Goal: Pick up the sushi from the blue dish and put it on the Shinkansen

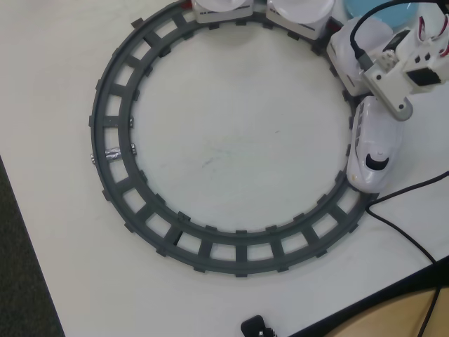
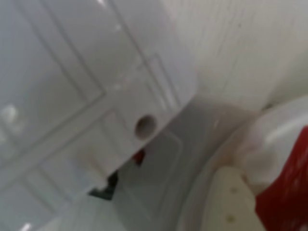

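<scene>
Claw: hard to read — wrist view blurred and crowded by a big white plastic body [image 2: 86,96]; fingertips not made out, so open, closed or gripping cannot be told.
Arm [image 1: 393,74]: up in the top right corner of the overhead view, reaching over the train just behind the nose car.
Sushi: not found for certain. Small dark-red speck [image 2: 139,156] peeking out under the white plastic edge in the wrist view; possibly it, too small to call.
Other red: large red patch [image 2: 284,192] at the right edge of the wrist view, beside a cream block [image 2: 231,202]; identity unclear.
Blue dish [image 1: 365,8]: only a sliver, top edge of the overhead view, just beyond the arm.
Shinkansen [image 1: 373,144]: on the right-hand bend of the track, nose pointing down the picture, long axis near vertical in the overhead view, cars trailing up and round to the top.
Key relation: arm sits between dish and nose car, both close by; drop spot judged to be a plate just beside the arm.
Count: one arm, one nose car, two plates [image 1: 298,8] clearly seen on cars at the top edge, one ring of track [image 1: 116,151], one blue dish.
Table [image 1: 231,147]: white, bare inside the ring.
</scene>
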`<state>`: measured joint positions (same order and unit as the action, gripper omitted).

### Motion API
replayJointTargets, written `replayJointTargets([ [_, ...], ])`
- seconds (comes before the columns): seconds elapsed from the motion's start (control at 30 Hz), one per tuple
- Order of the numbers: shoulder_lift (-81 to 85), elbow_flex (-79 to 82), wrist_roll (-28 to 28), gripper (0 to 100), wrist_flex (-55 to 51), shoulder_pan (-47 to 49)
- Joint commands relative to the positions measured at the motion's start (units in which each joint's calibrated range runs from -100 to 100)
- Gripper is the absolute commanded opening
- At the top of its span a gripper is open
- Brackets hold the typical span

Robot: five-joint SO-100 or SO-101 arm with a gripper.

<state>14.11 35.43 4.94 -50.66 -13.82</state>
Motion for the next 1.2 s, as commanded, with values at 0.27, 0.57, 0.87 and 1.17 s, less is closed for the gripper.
replayJointTargets([
  [0.27, -0.37, -1.95, -0.17, 1, 1.4, -0.26],
  [0.57, -0.2, -4.47, -0.17, 1, 0.63, -0.35],
  [0.87, -0.2, -4.47, -0.17, 1, 0.63, -0.35],
  [1.17, 0.55, -3.93, -0.17, 15, -7.32, -0.08],
])
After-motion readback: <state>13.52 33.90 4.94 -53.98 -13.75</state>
